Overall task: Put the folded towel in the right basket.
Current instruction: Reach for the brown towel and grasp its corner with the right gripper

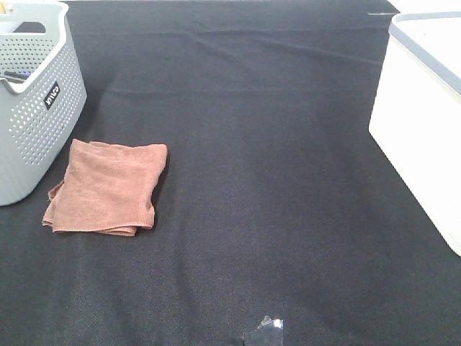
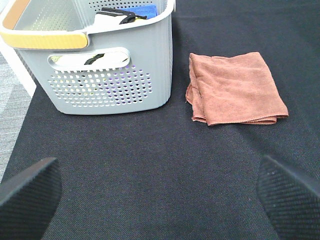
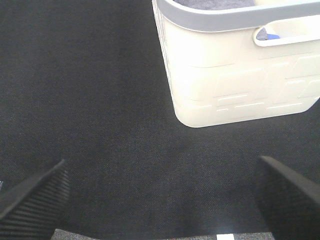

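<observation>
Exterior high view: two baskets, the grey basket [image 1: 36, 108] at upper left and the white basket [image 1: 421, 130] at the right edge. One towel [image 1: 106, 187], rust-brown and folded to a rough square, lies flat on the black table [image 1: 274, 180] at lower left, just beside the grey basket. Left wrist view alone shows the left gripper [image 2: 160, 197], fingers wide and empty, and items [image 2: 116, 19] inside the grey basket. Right wrist view alone shows the right gripper [image 3: 160, 200], also wide and empty, near the white basket.
</observation>
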